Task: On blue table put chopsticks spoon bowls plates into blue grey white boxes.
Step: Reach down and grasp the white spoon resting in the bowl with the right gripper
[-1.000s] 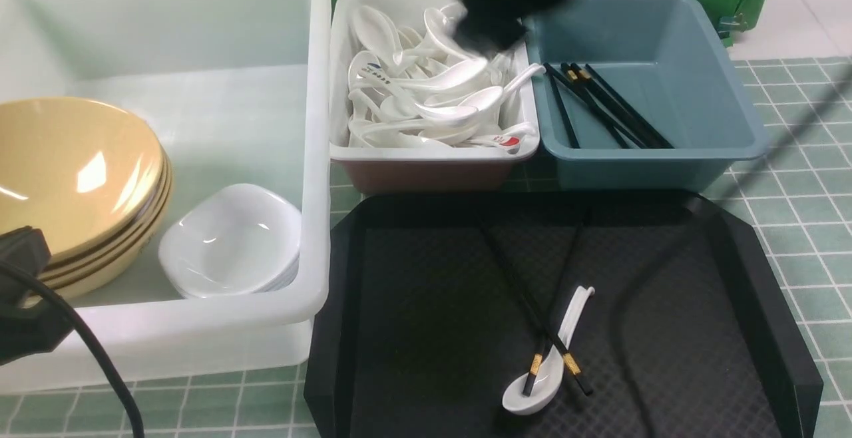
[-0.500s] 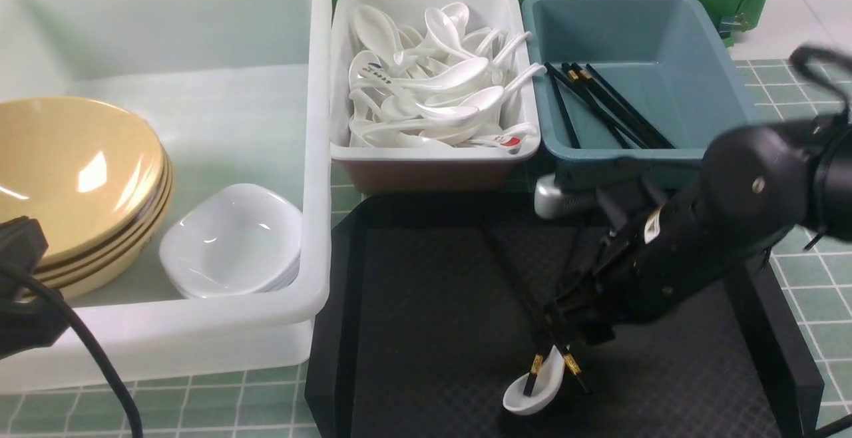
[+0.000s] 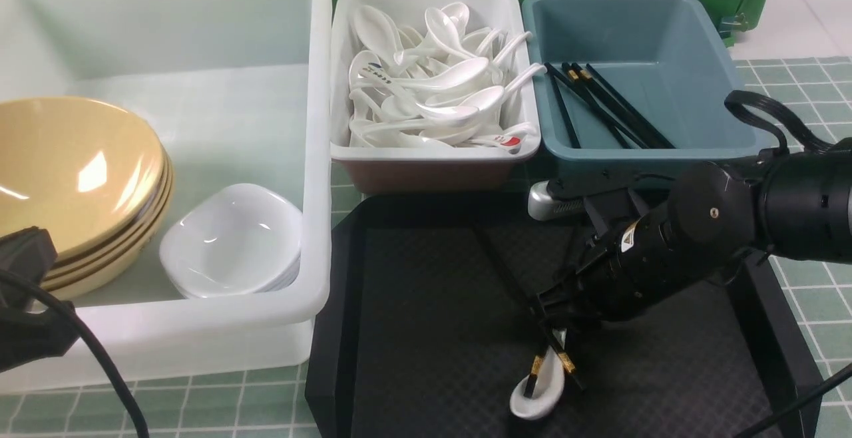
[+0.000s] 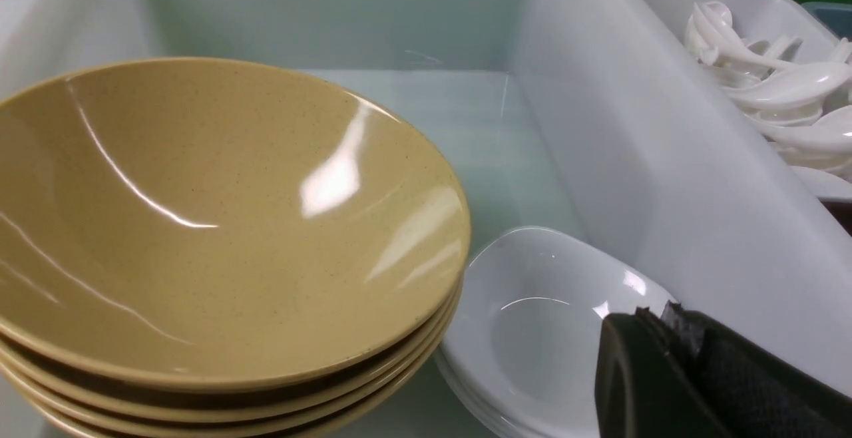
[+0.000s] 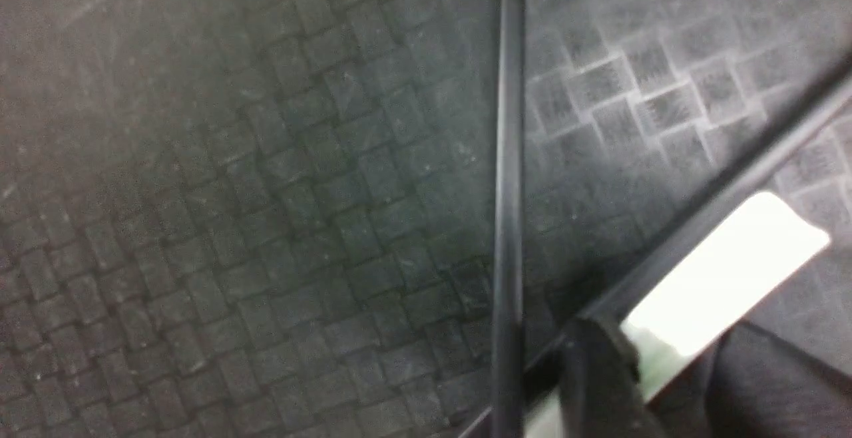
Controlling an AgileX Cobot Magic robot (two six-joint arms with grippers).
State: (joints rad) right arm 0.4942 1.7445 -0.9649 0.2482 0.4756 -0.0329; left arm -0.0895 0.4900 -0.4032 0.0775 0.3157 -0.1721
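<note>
Surface (image 3: pixel 253 408): pale green tiles with white grid lines. It carries three boxes along the far side and a black tray (image 3: pixel 413 331) nearer the robot.
Spoon (image 3: pixel 536 391): lies on the tray toward its near edge, scoop nearest the robot. Its handle runs back under the right tool.
Chopsticks (image 3: pixel 566 361): two black sticks crossed over the spoon, their gold-banded ends resting at the scoop. One runs away across the tray to the far left.
Right tool (image 3: pixel 556 315): low over the tray, its tip at the spot where the spoon handle and the sticks cross. In the right wrist view its fingers (image 5: pixel 596 371) stand on either side of the white handle. I cannot tell whether they pinch it.
Left tool (image 4: pixel 655 315): pressed together with nothing in it, hanging over the near part of the large white box.
Large white box (image 3: pixel 319 125): on the left. It holds the stacked tan bowls (image 3: pixel 73 165) and, just beside them, the stacked white plates (image 3: pixel 229 241).
Small white box (image 3: pixel 426 152): in the middle, heaped with white spoons (image 3: pixel 432 85).
Blue-grey box (image 3: pixel 665 25): on the right, touching the small white box. Several black sticks (image 3: pixel 612 105) lie slantwise on its floor.
</note>
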